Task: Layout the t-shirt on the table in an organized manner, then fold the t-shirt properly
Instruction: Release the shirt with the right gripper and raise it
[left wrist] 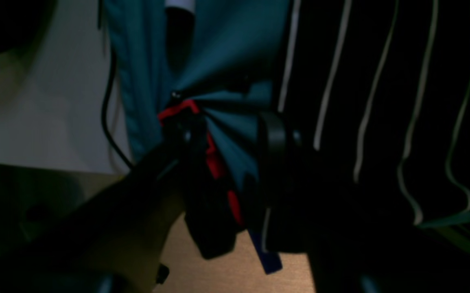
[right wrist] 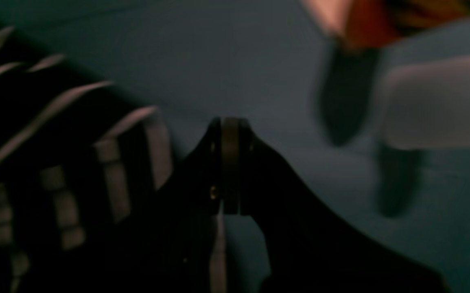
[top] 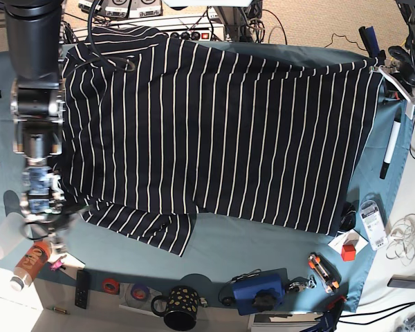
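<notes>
The t-shirt (top: 221,124), dark with thin white stripes, lies spread wide over the teal table (top: 263,238). One sleeve points toward the front left. At that sleeve's edge my right gripper (top: 50,211) is shut. In the right wrist view its fingers (right wrist: 230,162) are pressed together, a white stripe of the t-shirt (right wrist: 55,162) showing in the seam between them. My left gripper (top: 394,69) is at the far right corner, where the shirt is drawn to a point. Up close, the left gripper (left wrist: 226,134) is part open beside the t-shirt (left wrist: 381,101) edge.
Along the front edge sit a dotted mug (top: 180,308), a blue box (top: 259,290), tape rolls (top: 111,285), a remote (top: 83,287), an orange bottle (top: 31,259) and a clear cup (top: 3,238). A marker (top: 389,149) and a red block (top: 348,251) lie at right.
</notes>
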You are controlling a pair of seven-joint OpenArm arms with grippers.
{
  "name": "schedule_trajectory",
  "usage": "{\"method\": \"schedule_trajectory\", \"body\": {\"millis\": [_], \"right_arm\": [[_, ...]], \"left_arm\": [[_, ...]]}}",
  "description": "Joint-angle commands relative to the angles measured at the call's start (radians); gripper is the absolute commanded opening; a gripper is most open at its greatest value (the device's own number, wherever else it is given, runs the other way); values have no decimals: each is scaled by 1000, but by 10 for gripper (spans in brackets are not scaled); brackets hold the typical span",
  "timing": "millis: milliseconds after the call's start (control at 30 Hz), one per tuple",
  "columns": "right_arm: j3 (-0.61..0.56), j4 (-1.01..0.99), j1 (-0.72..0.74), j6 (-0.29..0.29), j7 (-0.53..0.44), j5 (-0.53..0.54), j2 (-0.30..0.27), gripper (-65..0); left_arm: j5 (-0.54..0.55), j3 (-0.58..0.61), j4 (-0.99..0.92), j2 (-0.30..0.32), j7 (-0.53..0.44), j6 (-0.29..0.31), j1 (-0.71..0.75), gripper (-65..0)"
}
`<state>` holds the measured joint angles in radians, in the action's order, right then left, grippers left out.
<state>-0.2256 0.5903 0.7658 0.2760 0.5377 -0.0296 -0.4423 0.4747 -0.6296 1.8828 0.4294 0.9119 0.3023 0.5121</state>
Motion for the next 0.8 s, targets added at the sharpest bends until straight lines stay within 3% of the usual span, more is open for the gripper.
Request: {"method": "schedule_trajectory", "body": {"millis": [0,133,200,367,433,633,700,767], "right_arm": [[5,18,47,-23,-32,-6,-37,-650],[5,21,68,-29,-36,2,-89,-650],[5,46,68,-13,13,57,-114,-650],[28,185,68,219,267,365,-168,-555],[77,255,68,300,399,514,-177,-551],[342,425,65,364,819,959,-187,-551],[446,459,65,374,859,1056,-187,-551],[531,475,64,395,859,1079,-192,-551]], "left_arm": [[1,-9,12,17,-17,-7,-1,-430],[1,-9,12,17,-22,-7,-17,-430],[0,-9,12,17,-22,-7,-31,-430],[1,-10,12,17,-20,5,-64,-430],[1,-10,17,17,-7,24,-63,-430],[1,-10,48,17,86,65,-53,-430],[1,-10,69,17,83,65,-37,-430],[2,-10,102,17,83,65,-17,-430]]}}
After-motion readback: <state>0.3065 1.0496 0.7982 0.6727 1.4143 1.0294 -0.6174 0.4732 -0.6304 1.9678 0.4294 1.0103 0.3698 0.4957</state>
